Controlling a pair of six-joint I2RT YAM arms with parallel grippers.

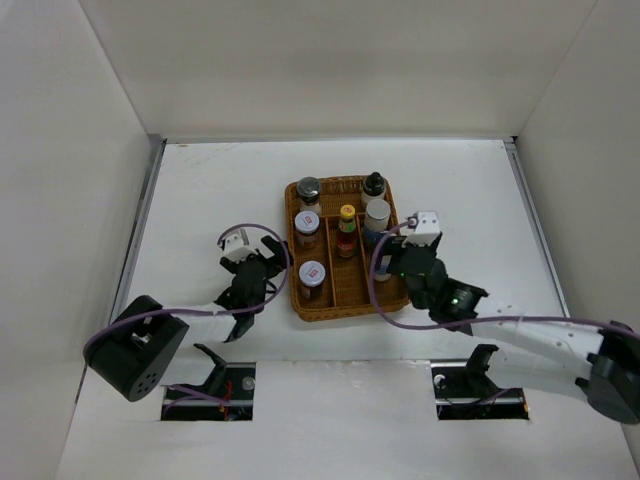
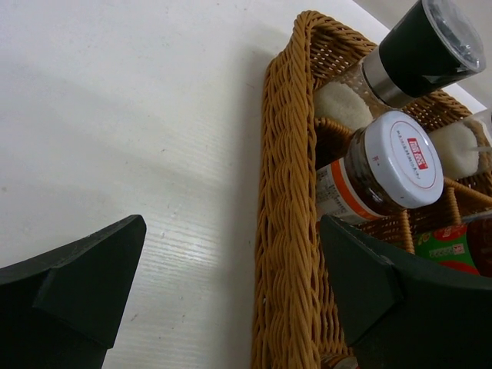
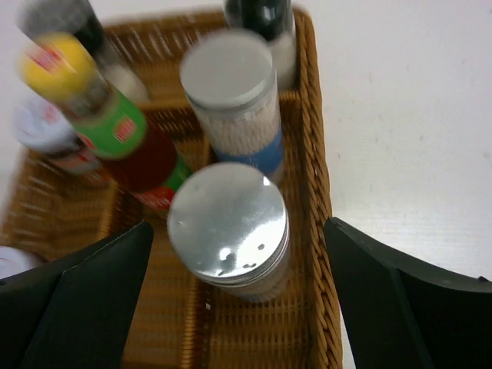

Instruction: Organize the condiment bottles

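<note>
The condiment bottles stand in the brown wicker tray (image 1: 297,300). My right gripper (image 3: 237,257) is open over the tray's near right compartment. A tall silver-capped bottle (image 3: 227,219) stands between its fingers, with a gap on each side. Behind it are a second silver-capped bottle (image 3: 232,84), the black-capped bottle (image 3: 261,17), and a slim red yellow-capped bottle (image 3: 127,142). My left gripper (image 2: 231,231) is open at the tray's left wall (image 2: 288,200), one finger over the table and one over the tray. A white-lidded jar (image 2: 392,161) and the shaker (image 2: 419,50) stand just inside.
White walls enclose the table (image 1: 200,190) on the left, back and right. Another white-lidded jar (image 1: 312,273) sits in the tray's near left compartment. Two cut-outs near the arm bases (image 1: 225,385) break the front edge.
</note>
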